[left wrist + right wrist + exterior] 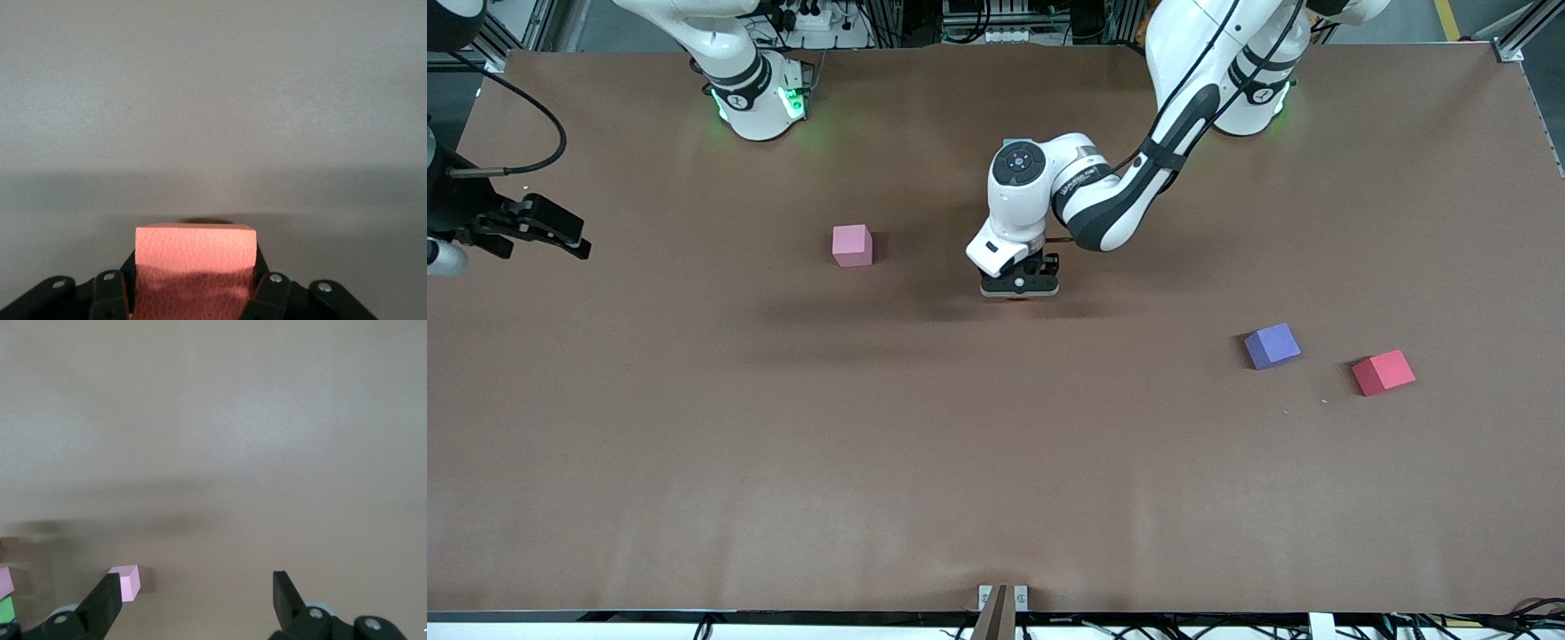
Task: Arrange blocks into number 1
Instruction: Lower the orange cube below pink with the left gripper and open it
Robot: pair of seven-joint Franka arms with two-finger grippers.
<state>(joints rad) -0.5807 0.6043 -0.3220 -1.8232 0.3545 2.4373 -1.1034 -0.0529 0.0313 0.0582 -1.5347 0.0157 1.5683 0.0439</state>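
brown table (783,462), metal bracket (1002,596)

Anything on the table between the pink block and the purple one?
Front view: only the left gripper, shut on an orange block, stands between the pink block and the purple block.

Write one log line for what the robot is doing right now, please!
left gripper: shut on orange block, mid-table | right gripper: open, waiting | pink block, purple block, red block: loose

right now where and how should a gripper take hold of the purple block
Come straight down on the purple block and close on two opposite side faces. It lies alone on the table, apart from the red block, with its top clear. It sits slightly turned, so the fingers probably need turning to match.
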